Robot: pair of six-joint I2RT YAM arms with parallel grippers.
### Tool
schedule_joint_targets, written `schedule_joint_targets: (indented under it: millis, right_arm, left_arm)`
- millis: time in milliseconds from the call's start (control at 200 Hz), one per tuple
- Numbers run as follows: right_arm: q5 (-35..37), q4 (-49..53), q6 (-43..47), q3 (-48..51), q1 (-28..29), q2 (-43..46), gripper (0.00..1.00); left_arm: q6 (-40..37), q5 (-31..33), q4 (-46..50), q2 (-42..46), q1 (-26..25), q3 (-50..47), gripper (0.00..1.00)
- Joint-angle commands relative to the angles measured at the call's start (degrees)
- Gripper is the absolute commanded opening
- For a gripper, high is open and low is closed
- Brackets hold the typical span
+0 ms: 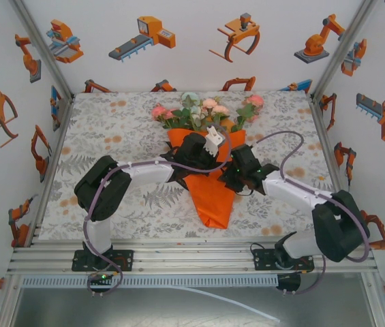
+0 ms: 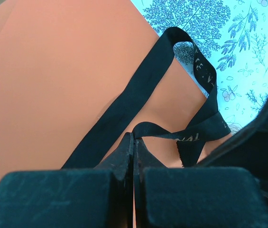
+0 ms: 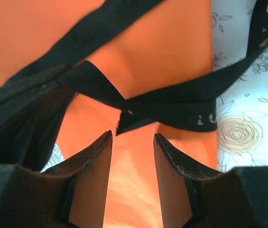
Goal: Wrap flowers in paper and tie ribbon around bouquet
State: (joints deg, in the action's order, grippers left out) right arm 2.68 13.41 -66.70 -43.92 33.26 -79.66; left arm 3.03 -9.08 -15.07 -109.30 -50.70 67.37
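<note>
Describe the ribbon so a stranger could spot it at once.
Find the orange paper cone lying mid-table, flowers at its far end. Across the cone runs the ribbon: a narrow black fabric band with pale lettering, unlike the rounded grey-purple cables.

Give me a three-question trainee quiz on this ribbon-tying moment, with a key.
1. True or false: the right gripper is clamped on the ribbon.
2. The left gripper is: A open; B shut on the ribbon; C shut on a stem.
3. Fill in: the paper cone's tip points ___ the arm bases, flowers at the other end.
Key: 1 false, its jaws stand open; 2 B; 3 toward.
</note>
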Motion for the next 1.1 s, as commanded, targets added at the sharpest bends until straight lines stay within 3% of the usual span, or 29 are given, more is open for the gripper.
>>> schedule_joint_targets:
  millis: [0, 160, 290, 511, 696, 836, 921, 1026, 1096]
  right_arm:
    - [2.8, -3.2, -0.9, -2.6, 0.4, -1.2, 0.44]
    - [4.1, -2.2, -2.3, -2.5, 0.4, -3.2, 0.47]
    - [5.7, 1.0, -3.4, -2.5, 0.4, -4.4, 0.43]
    - [8.3, 4.3, -2.6, -2.5, 0.4, -4.2, 0.23]
    - [8.6, 2.1, 5.6, -2.2, 0.7, -2.3, 0.01]
    - [1.6, -5.5, 22.0, -0.4, 0.7, 2.8, 0.03]
    - [-5.8, -11.0, 39.5, 2.0, 0.6, 6.7, 0.1]
    - [-8.4, -12.0, 55.1, 3.2, -0.3, 8.5, 0.15]
    - [-13.9, -11.4, 64.6, 2.9, -1.7, 7.8, 0.19]
  left_arm:
    - [0.8, -1.5, -1.3, -0.5, 0.6, 0.6, 0.01]
    - [0.8, -1.8, -1.4, -0.4, 0.7, 0.6, 0.01]
    - [0.8, -2.0, -1.5, -0.5, 0.7, 0.5, 0.01]
    - [1.2, -2.5, -1.6, -0.7, 0.7, 0.7, 0.01]
    - [1.4, -2.6, -1.6, -1.0, 0.7, 0.7, 0.01]
    - [1.4, -3.1, -1.5, -0.9, 0.8, 0.9, 0.01]
    - [2.0, -4.6, -0.9, -1.2, 1.1, 1.5, 0.01]
    - [5.3, -6.7, -2.1, -2.0, 2.0, 1.7, 0.01]
    - [7.7, -8.2, -3.1, -2.5, 2.7, 1.8, 0.01]
